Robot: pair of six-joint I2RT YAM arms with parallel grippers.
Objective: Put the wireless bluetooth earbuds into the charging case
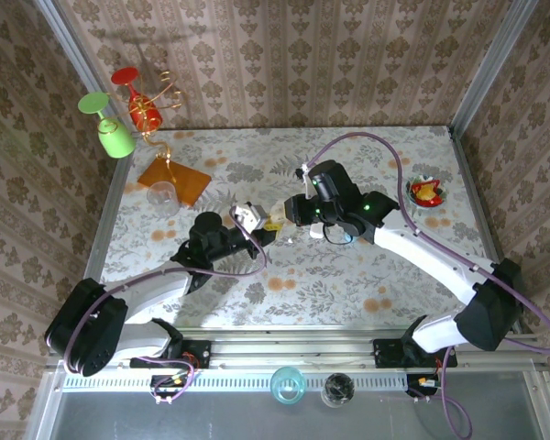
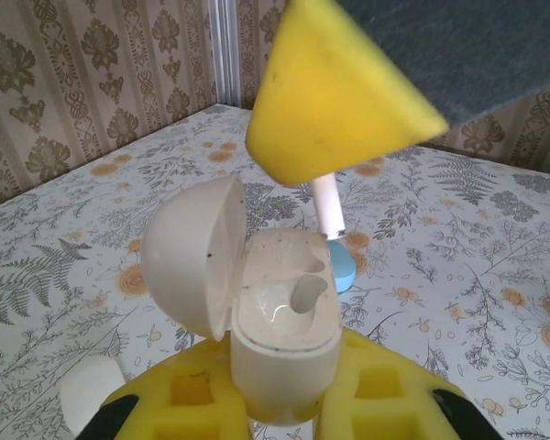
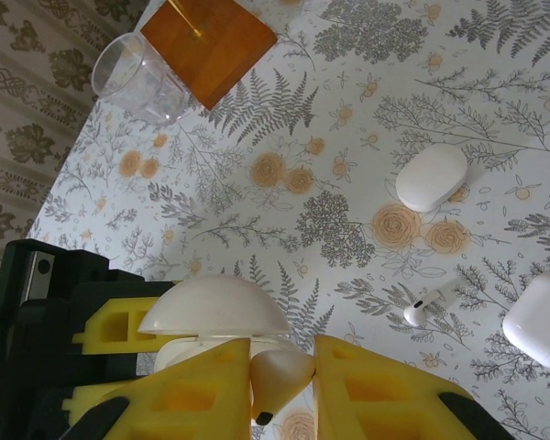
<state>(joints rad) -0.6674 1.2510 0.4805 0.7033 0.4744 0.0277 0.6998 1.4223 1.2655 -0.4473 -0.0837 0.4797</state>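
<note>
The bench (image 1: 348,275) is covered in a floral cloth of grey and orange. At its far left lies an orange square slab (image 1: 172,177), with a clear cup (image 3: 142,78) just beside it. A small bowl (image 1: 426,192) sits far right. Nearer the middle lie a white pebble-shaped case (image 3: 432,177), a loose white earbud (image 3: 428,305) and a second white case (image 3: 541,316), none touching.

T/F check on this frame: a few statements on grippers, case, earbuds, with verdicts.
1. The left gripper holds the case with its lid open. True.
2. The right gripper is empty. False: it is shut on an earbud.
3. A loose earbud lies on the table. True.
4. The bowl sits at the table's left edge. False: it is near the right edge.
</note>
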